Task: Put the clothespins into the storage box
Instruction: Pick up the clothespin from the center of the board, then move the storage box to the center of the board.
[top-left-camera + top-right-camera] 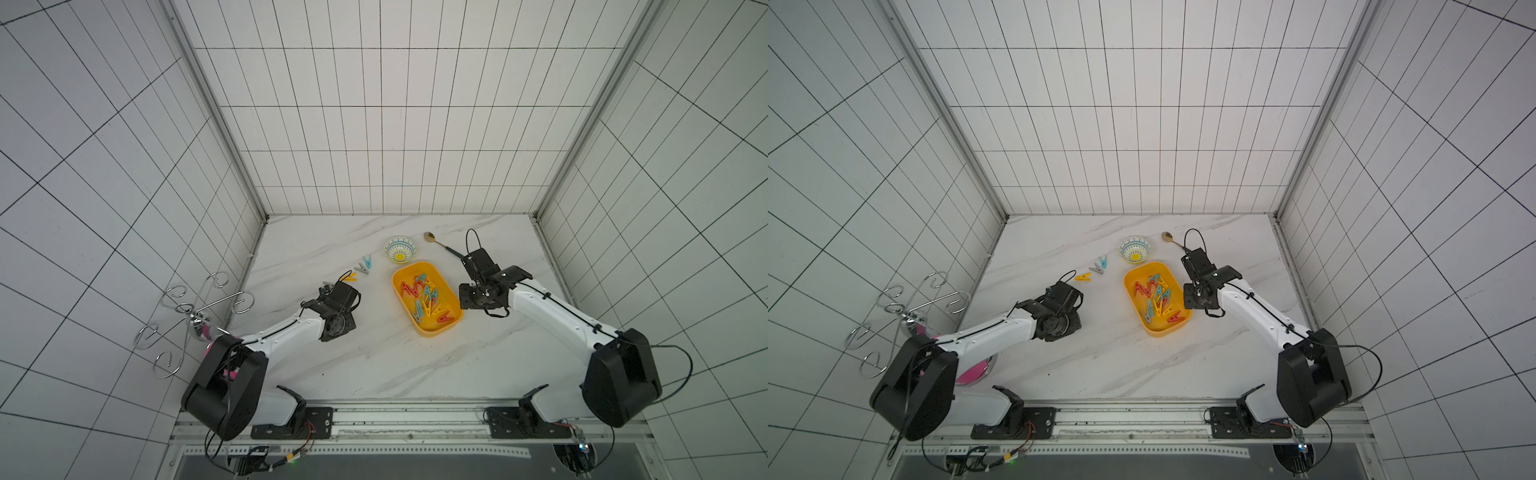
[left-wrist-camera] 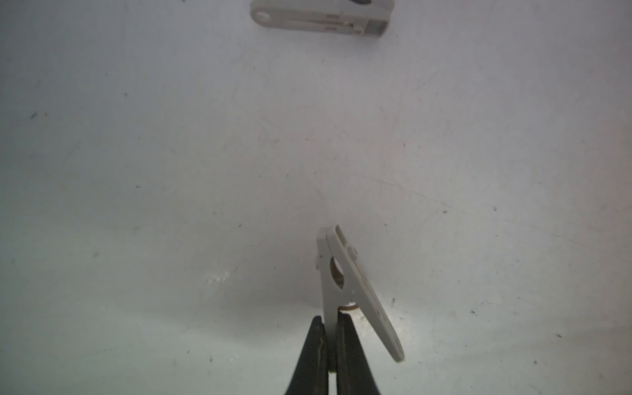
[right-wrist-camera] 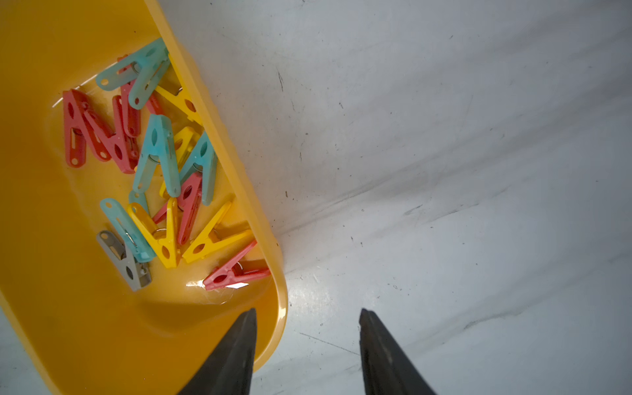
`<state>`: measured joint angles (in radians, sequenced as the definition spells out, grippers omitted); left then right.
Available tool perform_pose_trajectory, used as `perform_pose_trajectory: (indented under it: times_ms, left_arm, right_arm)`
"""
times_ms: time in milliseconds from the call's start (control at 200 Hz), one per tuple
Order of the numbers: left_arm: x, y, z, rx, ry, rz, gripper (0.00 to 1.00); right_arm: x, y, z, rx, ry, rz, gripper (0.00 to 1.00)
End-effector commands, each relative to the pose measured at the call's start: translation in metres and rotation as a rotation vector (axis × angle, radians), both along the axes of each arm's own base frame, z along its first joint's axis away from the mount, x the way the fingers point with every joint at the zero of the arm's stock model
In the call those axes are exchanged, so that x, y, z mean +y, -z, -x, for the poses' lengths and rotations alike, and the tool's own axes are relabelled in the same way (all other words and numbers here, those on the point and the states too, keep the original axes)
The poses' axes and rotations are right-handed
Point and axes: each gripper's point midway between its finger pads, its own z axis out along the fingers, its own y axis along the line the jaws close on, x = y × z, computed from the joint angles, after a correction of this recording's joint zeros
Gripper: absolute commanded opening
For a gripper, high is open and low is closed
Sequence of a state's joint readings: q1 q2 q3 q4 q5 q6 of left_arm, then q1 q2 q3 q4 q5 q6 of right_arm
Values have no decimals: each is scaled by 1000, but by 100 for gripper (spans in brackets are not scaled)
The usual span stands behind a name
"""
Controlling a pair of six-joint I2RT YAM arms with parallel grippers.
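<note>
My left gripper (image 2: 330,318) is shut on one leg of a grey clothespin (image 2: 345,284), just above the marble table; in a top view that gripper (image 1: 326,286) sits left of the storage box. A second pale grey clothespin (image 2: 318,17) lies further out. Yellow (image 1: 350,276), grey (image 1: 362,270) and teal (image 1: 367,262) clothespins lie loose on the table. The yellow storage box (image 1: 436,329) holds several red, teal, yellow and grey clothespins (image 3: 157,154). My right gripper (image 3: 307,311) is open and empty, one finger over the box's rim (image 3: 278,307).
A small patterned bowl (image 1: 401,249) stands just beyond the box, with a gold spoon (image 1: 430,237) to its right near my right wrist (image 1: 482,286). A chrome wire rack (image 1: 199,307) stands by the left wall beside my left arm.
</note>
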<state>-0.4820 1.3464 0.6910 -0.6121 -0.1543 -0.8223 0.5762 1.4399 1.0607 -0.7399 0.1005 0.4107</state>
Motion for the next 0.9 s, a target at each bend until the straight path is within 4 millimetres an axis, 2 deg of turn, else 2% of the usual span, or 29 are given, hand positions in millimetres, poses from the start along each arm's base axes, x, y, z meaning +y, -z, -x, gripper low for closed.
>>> perform_pose_trajectory:
  times_ms: [0, 175, 370, 565, 894]
  left_arm:
    - [-16, -37, -14, -82, 38, 49, 9]
    - [-44, -72, -22, -144, 110, 74, 8]
    - [-74, -102, -25, -196, 183, 88, 8]
    - [-95, -111, -26, -208, 236, 90, 8]
    - [-104, -109, -32, -197, 261, 71, 8]
  right_arm:
    - [20, -16, -18, -50, -64, -34, 53]
    - [31, -8, -27, -34, -111, -37, 53]
    - [28, 3, -41, -28, -136, 8, 53]
    - [41, 14, -51, -3, -214, -15, 45]
    - [60, 33, -45, 45, -358, -18, 29]
